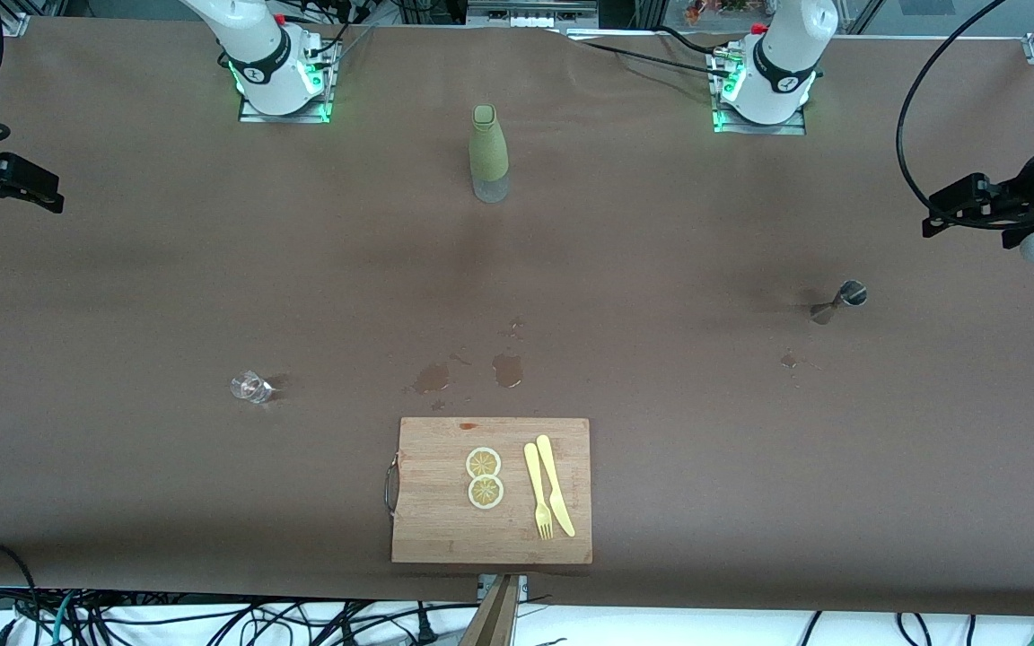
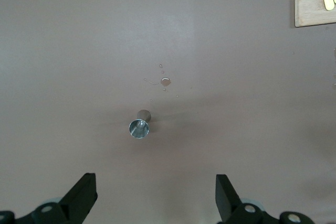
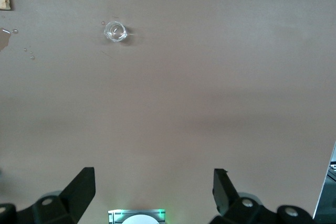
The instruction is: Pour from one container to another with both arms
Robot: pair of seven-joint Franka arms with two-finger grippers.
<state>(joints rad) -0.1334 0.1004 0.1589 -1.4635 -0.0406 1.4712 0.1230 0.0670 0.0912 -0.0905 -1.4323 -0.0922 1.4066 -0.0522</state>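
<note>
- The jigger (image 1: 838, 302) stands upright on the tabletop (image 1: 122, 296) toward the left arm's end, a small wet spot (image 1: 788, 361) near it.
- The glass cup (image 1: 250, 387) stands upright toward the right arm's end, at about 10 o'clock from the cutting board (image 1: 432, 520).
- The left end effector (image 2: 156, 195) hangs over the tabletop near the jigger, fingers apart, holding nothing.
- The right end effector (image 3: 154, 192) hangs over bare tabletop, well apart from the cup, fingers apart, empty.
- A green bottle (image 1: 487, 152) stands at 12 o'clock from the board, between the arms' bases.
</note>
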